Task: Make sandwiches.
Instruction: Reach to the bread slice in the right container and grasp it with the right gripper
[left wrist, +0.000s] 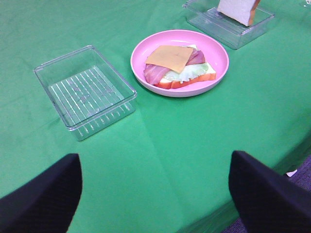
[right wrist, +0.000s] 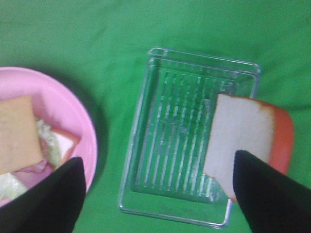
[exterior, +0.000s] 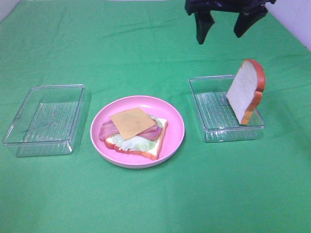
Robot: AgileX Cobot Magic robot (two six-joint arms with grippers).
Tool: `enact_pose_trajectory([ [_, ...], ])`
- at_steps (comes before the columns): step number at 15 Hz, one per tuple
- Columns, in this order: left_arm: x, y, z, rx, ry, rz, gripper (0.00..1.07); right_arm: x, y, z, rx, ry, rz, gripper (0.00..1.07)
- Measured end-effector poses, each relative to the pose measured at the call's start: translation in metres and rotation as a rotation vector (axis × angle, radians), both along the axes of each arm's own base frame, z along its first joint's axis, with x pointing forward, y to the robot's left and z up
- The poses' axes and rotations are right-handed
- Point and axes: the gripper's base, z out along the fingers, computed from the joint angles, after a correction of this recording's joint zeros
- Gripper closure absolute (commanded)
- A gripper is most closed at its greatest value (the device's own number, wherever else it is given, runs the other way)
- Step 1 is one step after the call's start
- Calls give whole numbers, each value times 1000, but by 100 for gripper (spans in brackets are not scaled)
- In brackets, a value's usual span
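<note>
An open-faced sandwich (exterior: pixel 135 131) lies on the round pink plate (exterior: pixel 175 120): a bread slice, pale lettuce, pink bacon and a yellow cheese slice (exterior: pixel 131 121) on top. It also shows in the left wrist view (left wrist: pixel 179 68) and partly in the right wrist view (right wrist: pixel 24 145). A second bread slice (exterior: pixel 246 91) leans upright in the right clear tray (exterior: pixel 210 116); it also shows in the right wrist view (right wrist: pixel 243 138). My right gripper (exterior: pixel 225 24) hangs open and empty above and behind that tray. My left gripper (left wrist: pixel 154 194) is open and empty, well back from the plate.
An empty clear tray (exterior: pixel 45 119) sits left of the plate, also in the left wrist view (left wrist: pixel 85 90). Green cloth covers the table. The table's edge shows at the lower right of the left wrist view (left wrist: pixel 291 155).
</note>
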Motion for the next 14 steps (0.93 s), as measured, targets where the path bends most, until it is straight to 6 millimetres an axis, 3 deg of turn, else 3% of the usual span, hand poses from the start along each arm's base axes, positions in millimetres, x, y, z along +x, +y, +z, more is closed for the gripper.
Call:
enact_pose_trajectory([
  [4, 0, 0, 0, 0, 0, 0, 27, 19, -59, -3, 38, 27, -151, 29],
  [6, 0, 0, 0, 0, 0, 0, 27, 21, -72, -13, 74, 70, -172, 29],
  [8, 0, 0, 0, 0, 0, 0, 27, 20, -92, -37, 69, 155, -203, 29],
  [14, 0, 0, 0, 1, 1, 0, 27, 24, -89, -62, 92, 230, -181, 29],
])
